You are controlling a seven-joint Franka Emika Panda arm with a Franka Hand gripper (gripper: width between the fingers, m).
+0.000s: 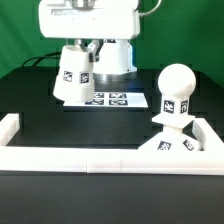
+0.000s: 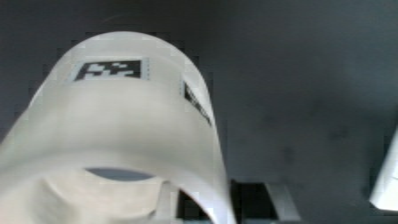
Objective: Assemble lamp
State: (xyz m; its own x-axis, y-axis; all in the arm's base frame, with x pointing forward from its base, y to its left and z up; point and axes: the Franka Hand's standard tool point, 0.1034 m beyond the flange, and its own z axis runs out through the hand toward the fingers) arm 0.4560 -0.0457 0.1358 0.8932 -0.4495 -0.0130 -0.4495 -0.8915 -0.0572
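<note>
shade [image 1: 73, 70] held up in the fingers [image 1: 77, 45], far left above the marker board [image 1: 112, 100] | bulb [image 1: 177, 95] already standing on base [image 1: 170, 148], near right on the counter | step looks like carrying shade over | next: line it up above bulb, lower gently

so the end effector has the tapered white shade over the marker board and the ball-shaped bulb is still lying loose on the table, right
Not quite. The end effector does hold the tapered white shade over the flat white marker board, but the exterior view shows the ball-shaped white bulb standing upright on the flat square white base.
</note>
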